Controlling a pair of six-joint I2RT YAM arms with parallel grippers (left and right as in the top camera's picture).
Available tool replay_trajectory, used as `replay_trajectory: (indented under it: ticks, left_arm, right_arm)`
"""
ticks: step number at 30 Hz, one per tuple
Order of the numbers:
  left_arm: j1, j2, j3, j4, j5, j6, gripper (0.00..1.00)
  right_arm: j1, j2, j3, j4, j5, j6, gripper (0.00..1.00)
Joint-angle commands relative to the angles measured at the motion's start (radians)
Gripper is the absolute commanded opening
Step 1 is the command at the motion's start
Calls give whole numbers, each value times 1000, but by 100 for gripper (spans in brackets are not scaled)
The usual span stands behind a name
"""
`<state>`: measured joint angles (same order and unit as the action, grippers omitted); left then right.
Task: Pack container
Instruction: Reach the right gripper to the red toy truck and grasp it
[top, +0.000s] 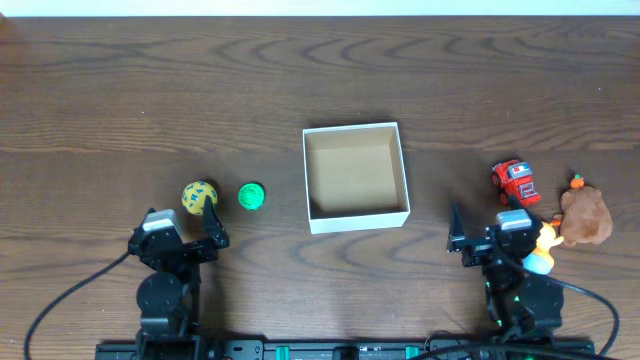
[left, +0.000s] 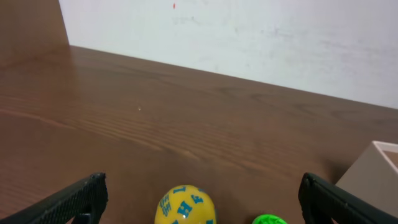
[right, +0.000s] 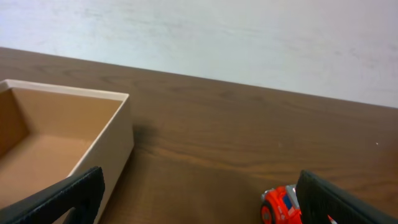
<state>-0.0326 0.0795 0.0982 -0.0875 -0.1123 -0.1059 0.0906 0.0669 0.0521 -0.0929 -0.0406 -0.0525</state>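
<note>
- Overhead: one container (top: 360, 218) stands in the middle of the desk, open side up and with nothing inside.
  - Between it and the left edge lie two toys, a yellow ball (top: 199, 197) and a small green toy (top: 251, 196).
  - Toward the right edge I count three: a red truck (top: 515, 182), a brown lump (top: 586, 216) (the orange bit at its top may be a separate piece) and a yellow-orange figure (top: 543, 250).
  - The left gripper (top: 183, 222) and the right gripper (top: 487, 228) wait at the near edge.
- Left wrist: the left gripper (left: 202, 182) is spread wide and holds nothing. The ball (left: 184, 206) lies on the desk beyond its fingers, untouched.
- Right wrist: the right gripper (right: 200, 180) is also spread and free. The box wall (right: 112, 143) looks thin. I judge it light, fairly stiff but easy to dent, and likely to slide. If needed, pinch one wall over the rim.
</note>
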Motion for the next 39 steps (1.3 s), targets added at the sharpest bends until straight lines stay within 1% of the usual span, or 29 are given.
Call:
replay_trajectory:
  ticks: [1, 4, 6, 9, 12, 13, 15, 18, 19, 21, 24, 30, 31, 33, 39]
  left_arm:
    - [7, 112, 154, -24, -12, -26, 98]
    - [7, 251, 296, -116, -13, -31, 98]
    - [7, 360, 412, -196, -13, -31, 98]
    - [10, 509, 571, -316, -12, -40, 98]
    - [10, 640, 712, -438, -12, -50, 98]
    - [10, 674, 744, -468, -11, -53, 98]
    - [10, 727, 792, -517, -8, -57, 98]
    - [10, 774, 821, -546, -4, -57, 98]
    - [10, 779, 820, -548, -4, -57, 98]
    - [10, 786, 820, -552, -4, -57, 98]
    - [10, 786, 820, -557, -4, -57, 98]
    - [10, 786, 820, -560, -4, -57, 98]
    - [10, 786, 820, -559, -4, -57, 98]
    - [10, 786, 820, -559, -4, -57, 98]
    - [10, 786, 820, -559, -4, -57, 98]
  right_arm:
    - [-8, 94, 133, -31, 66, 41, 99]
    - [-31, 239, 260, -94, 78, 40, 99]
    - [-61, 366, 371, -156, 78, 40, 99]
    - [-125, 585, 573, -270, 76, 40, 99]
    - [-203, 809, 811, -425, 42, 36, 99]
    - [-226, 874, 882, -478, 20, 28, 99]
    - [-272, 1019, 1036, -615, -36, -42, 99]
    - [-322, 1211, 1235, -823, -46, -110, 99]
    - [-334, 1273, 1294, -878, -45, -114, 99]
    - [-346, 1367, 1371, -931, -47, -109, 99]
    - [-346, 1453, 1424, -956, -35, -126, 99]
    - [-346, 1597, 1424, -999, -34, -354, 99]
    - [-346, 1623, 1424, -1003, -23, -372, 99]
    - [-346, 1683, 1424, -994, 42, -362, 99]
    - [-346, 1825, 1424, -988, 51, -361, 99]
